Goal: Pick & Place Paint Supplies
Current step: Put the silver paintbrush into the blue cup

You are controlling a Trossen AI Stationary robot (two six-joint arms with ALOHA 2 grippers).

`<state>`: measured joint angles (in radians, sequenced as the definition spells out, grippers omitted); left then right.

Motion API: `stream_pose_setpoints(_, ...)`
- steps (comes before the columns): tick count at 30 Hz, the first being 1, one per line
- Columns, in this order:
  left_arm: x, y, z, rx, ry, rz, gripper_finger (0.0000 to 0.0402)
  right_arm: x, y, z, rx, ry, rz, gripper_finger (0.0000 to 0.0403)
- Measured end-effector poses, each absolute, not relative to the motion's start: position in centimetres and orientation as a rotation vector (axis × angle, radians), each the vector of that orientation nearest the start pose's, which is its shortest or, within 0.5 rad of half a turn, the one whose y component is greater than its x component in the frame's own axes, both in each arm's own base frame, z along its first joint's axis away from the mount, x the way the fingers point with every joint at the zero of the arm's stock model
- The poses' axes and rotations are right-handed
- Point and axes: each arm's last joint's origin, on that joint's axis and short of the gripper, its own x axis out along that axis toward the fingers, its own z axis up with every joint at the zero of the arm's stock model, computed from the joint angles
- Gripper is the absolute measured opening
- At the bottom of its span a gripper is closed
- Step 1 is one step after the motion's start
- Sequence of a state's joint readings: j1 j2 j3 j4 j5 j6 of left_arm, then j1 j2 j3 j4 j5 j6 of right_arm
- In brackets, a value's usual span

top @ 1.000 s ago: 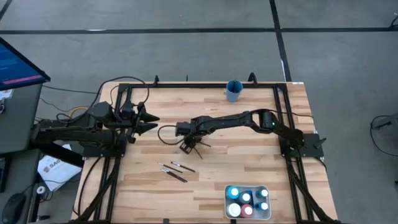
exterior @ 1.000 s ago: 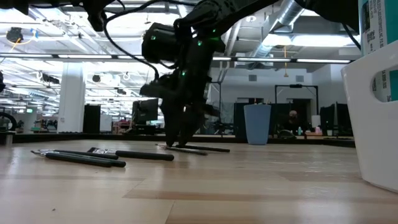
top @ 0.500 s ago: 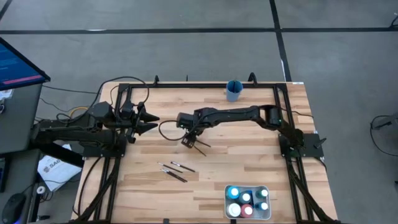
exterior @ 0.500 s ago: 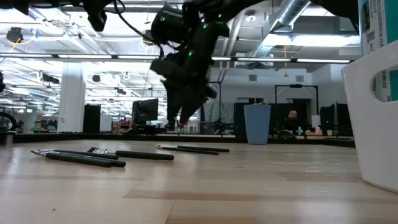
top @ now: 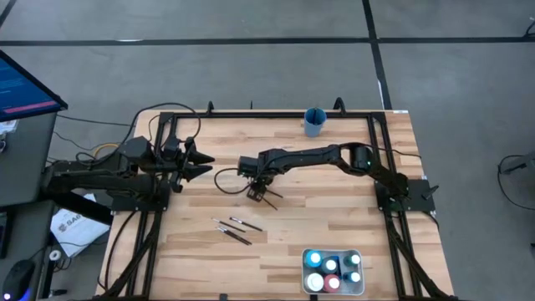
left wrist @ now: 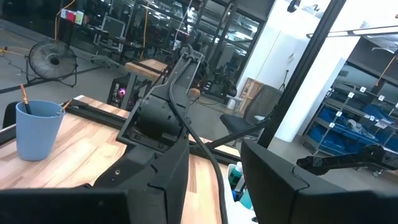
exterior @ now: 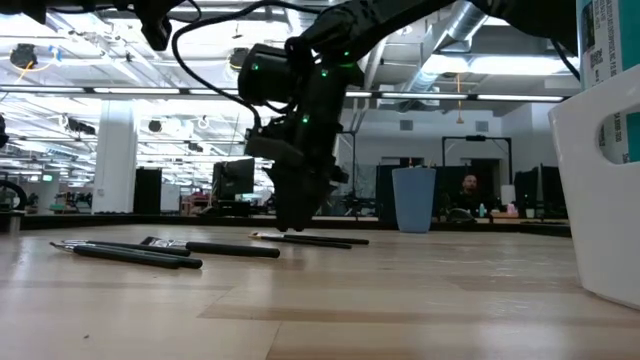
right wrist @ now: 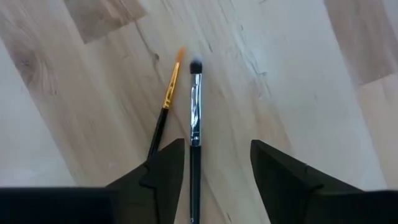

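While right jaws straddle a brush, nothing is gripped yet.
Right gripper open over the silver-ferrule paintbrush on the table, orange-tipped brush just beside; centre on one handle, avoid pinching both. Left gripper waits at table's left, part open, empty.

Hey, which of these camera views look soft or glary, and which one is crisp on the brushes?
Right wrist view: crisp on the two paintbrushes between the open right gripper fingers, soft even light, faint shadows. Low view: bright ceiling lights behind, right arm nearly a silhouette, white tray looming blurred at the edge. Left wrist view: left gripper fingers dark and soft up close, blue cup clear.
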<state>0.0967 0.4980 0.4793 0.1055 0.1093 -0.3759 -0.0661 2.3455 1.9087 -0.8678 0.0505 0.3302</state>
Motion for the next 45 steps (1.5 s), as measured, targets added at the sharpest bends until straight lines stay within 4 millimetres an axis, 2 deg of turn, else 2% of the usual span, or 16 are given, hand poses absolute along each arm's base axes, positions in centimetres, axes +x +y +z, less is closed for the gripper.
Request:
stream_pose_setpoints(9,13.0,0.9,29.3,-0.363,-0.082,-0.028,0.0138,48.2,-3.0,14.5,0.292,1.198,-0.307,0.0166)
stream_pose_setpoints(15,13.0,0.9,29.3,-0.363,-0.081,-0.028,0.0137,47.5,-3.0,13.3,0.272,1.228,-0.354,0.0152)
stream_pose_setpoints(26,13.0,1.0,29.3,-0.363,-0.082,-0.024,0.0137,47.3,-2.8,13.0,0.245,1.229,-0.369,0.0127)
stream_pose_setpoints(31,13.0,1.0,29.3,-0.363,-0.082,-0.024,0.0137,46.7,-2.9,12.4,0.241,1.276,-0.379,0.0082)
stream_pose_setpoints(35,13.0,1.0,29.3,-0.363,-0.082,-0.024,0.0137,46.1,-3.2,12.2,0.240,1.335,-0.391,0.0020)
stream_pose_setpoints(39,13.0,1.0,29.3,-0.365,-0.082,-0.024,0.0138,45.7,-3.6,12.4,0.245,1.353,-0.398,0.0007)
stream_pose_setpoints(45,12.8,0.9,29.4,-0.387,-0.095,-0.028,0.0133,45.4,-5.2,14.9,0.294,1.277,-0.410,0.0001)
